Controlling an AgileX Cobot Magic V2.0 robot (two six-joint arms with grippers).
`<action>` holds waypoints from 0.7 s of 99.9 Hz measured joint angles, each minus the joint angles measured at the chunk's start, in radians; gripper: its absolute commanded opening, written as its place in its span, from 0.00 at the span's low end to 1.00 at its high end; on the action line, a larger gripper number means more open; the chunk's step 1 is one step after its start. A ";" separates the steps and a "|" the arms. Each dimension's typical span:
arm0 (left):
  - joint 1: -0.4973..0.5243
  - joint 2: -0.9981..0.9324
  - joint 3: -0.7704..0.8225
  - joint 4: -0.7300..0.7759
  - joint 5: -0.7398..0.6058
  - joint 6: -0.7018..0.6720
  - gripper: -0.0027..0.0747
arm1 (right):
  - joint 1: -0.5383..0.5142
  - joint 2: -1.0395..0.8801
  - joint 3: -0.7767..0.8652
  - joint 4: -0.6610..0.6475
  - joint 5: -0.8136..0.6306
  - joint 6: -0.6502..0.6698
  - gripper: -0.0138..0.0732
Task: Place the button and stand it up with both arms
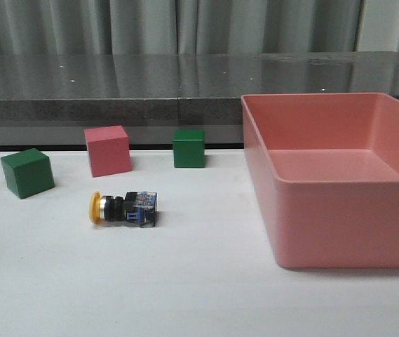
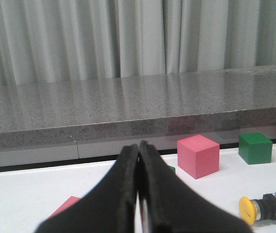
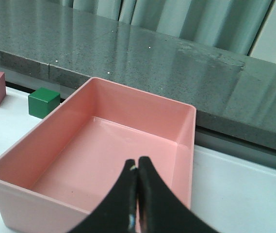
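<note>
The button [image 1: 124,208] lies on its side on the white table, yellow cap to the left, blue-clear base to the right. It also shows in the left wrist view [image 2: 267,208], near the edge. Neither arm shows in the front view. My left gripper [image 2: 138,148] is shut and empty, above the table, apart from the button. My right gripper [image 3: 137,164] is shut and empty, held up in front of the pink bin [image 3: 11,167].
The big pink bin [image 1: 283,232] stands at the right. A pink cube [image 1: 107,150] and two green cubes [image 1: 188,147] [image 1: 27,173] stand behind the button. A grey stone ledge [image 1: 115,109] runs along the back.
</note>
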State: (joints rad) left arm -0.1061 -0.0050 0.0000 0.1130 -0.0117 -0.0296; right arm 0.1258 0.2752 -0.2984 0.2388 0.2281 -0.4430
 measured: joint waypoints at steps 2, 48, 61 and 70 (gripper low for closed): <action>0.000 0.000 0.000 0.000 0.000 0.000 0.01 | 0.000 0.000 0.000 0.000 0.000 0.000 0.09; 0.000 0.000 0.000 -0.039 -0.076 0.000 0.01 | 0.000 0.000 0.000 0.000 0.004 0.001 0.09; 0.004 0.000 -0.025 -0.146 -0.003 0.000 0.01 | 0.000 0.000 0.000 0.000 0.004 0.001 0.09; 0.020 0.016 -0.099 -0.171 0.118 -0.002 0.01 | 0.000 0.000 0.000 0.000 0.004 0.001 0.09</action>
State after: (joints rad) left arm -0.0859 0.0111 -0.0987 -0.0583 0.1059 -0.0311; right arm 0.1258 0.2752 -0.2984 0.2388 0.2325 -0.4422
